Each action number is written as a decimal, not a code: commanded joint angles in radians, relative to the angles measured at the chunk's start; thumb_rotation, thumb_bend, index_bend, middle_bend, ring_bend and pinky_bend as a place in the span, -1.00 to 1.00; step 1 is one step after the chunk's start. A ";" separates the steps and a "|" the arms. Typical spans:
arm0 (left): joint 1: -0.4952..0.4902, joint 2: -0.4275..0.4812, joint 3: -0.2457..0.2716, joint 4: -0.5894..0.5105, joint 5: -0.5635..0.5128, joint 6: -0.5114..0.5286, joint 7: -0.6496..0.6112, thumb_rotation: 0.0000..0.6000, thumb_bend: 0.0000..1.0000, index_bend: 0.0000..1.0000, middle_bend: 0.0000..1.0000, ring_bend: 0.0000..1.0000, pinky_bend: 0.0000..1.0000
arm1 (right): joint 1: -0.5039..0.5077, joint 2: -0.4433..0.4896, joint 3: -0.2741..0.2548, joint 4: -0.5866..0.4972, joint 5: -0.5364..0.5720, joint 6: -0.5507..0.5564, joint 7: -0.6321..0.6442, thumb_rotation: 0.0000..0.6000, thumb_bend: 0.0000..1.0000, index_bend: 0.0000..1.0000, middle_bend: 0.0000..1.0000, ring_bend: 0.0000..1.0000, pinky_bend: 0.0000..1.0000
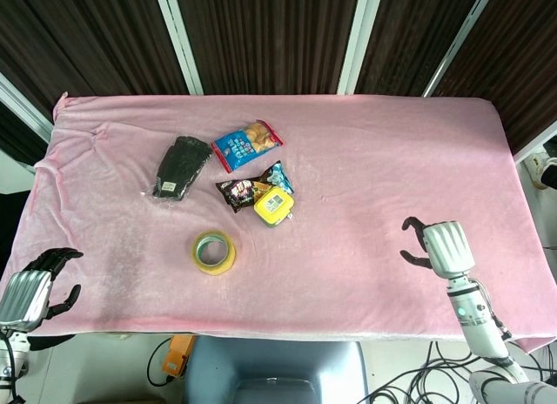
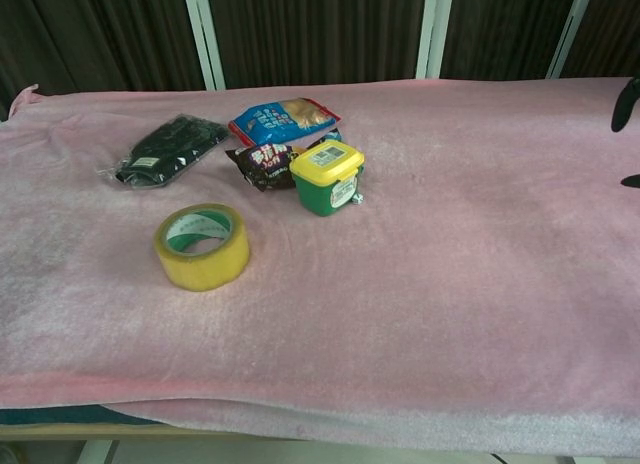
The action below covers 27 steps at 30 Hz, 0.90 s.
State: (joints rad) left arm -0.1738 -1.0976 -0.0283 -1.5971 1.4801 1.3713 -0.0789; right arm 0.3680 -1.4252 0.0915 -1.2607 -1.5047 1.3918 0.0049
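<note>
My left hand (image 1: 35, 286) hovers at the table's near left corner, fingers apart, holding nothing. Over the near right part of the pink cloth, my right hand (image 1: 438, 245) is likewise empty with fingers spread; only its dark fingertips (image 2: 626, 104) show at the right edge of the chest view. Between them lie a yellow tape roll (image 1: 213, 252) (image 2: 202, 246), a green tub with a yellow lid (image 1: 274, 205) (image 2: 328, 177), a dark snack packet (image 1: 239, 192) (image 2: 262, 165), a blue chip bag (image 1: 247, 144) (image 2: 282, 119) and a black packet in clear wrap (image 1: 181, 167) (image 2: 170, 149). Neither hand touches any of them.
The pink cloth (image 1: 392, 151) covers the whole table. Dark panels with white strips (image 1: 270, 38) stand behind it. A blue-grey chair back (image 1: 274, 373) and cables sit below the front edge.
</note>
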 commanded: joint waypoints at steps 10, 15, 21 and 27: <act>-0.005 -0.007 0.001 -0.001 0.001 -0.009 0.018 1.00 -0.22 -0.44 -0.52 -0.63 -0.29 | -0.161 0.039 -0.042 -0.108 0.032 0.143 -0.091 1.00 -0.92 -0.14 0.02 -0.08 0.18; -0.006 -0.009 0.003 -0.003 0.005 -0.009 0.024 1.00 -0.22 -0.44 -0.52 -0.63 -0.30 | -0.207 0.083 -0.084 -0.174 0.001 0.164 -0.082 1.00 -0.92 -0.59 -0.57 -0.74 -0.50; -0.006 -0.009 0.003 -0.006 0.006 -0.008 0.028 1.00 -0.22 -0.44 -0.52 -0.63 -0.30 | -0.232 0.082 -0.092 -0.172 -0.029 0.188 -0.074 1.00 -0.92 -0.74 -0.71 -0.88 -0.65; -0.004 -0.008 0.004 -0.008 0.008 -0.004 0.027 1.00 -0.22 -0.44 -0.52 -0.63 -0.30 | -0.236 0.079 -0.077 -0.170 -0.020 0.175 -0.064 1.00 -0.92 -0.74 -0.71 -0.88 -0.65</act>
